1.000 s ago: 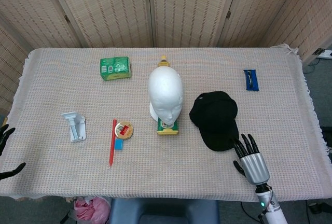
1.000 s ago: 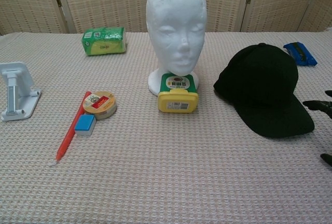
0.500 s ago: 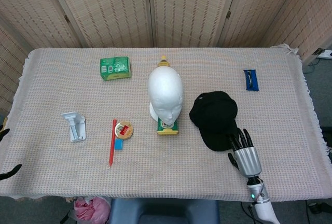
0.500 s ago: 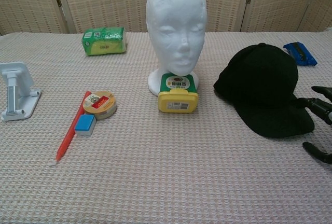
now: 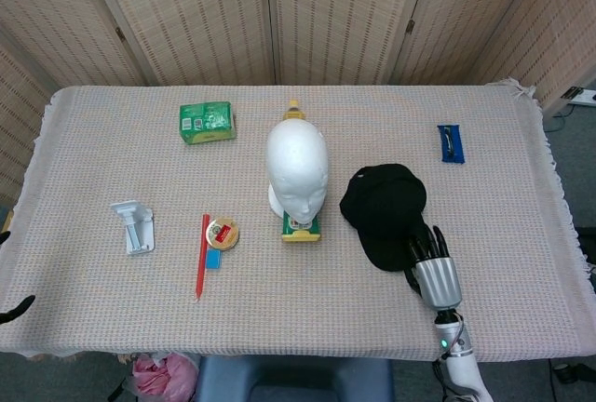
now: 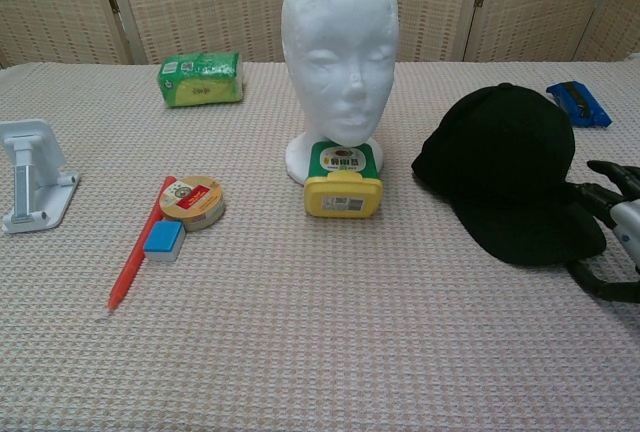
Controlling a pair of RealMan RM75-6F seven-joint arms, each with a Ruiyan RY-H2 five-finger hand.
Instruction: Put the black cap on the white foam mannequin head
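The white foam mannequin head (image 5: 297, 171) (image 6: 340, 52) stands upright at the table's middle, facing me. To its right the black cap (image 5: 384, 211) (image 6: 508, 167) lies on the cloth, its brim pointing toward the near edge. My right hand (image 5: 431, 268) (image 6: 612, 222) is at the brim's near right corner with its fingers spread, the fingertips reaching over the brim's edge and holding nothing. Of my left hand (image 5: 13, 308) only dark fingertips show at the far left edge of the head view, spread apart and far from the cap.
A yellow-green container (image 5: 302, 226) sits right in front of the mannequin's base, and a yellow-capped bottle (image 5: 293, 107) behind it. To the left lie a tape roll (image 5: 222, 232), blue eraser (image 5: 212, 259), red pen (image 5: 201, 255), white stand (image 5: 133, 225) and green packet (image 5: 207, 123). A blue item (image 5: 451, 142) lies at back right.
My right hand has moved left and forward across the table until its fingertips reach the cap's brim. My left hand has drawn further out of view at the left edge.
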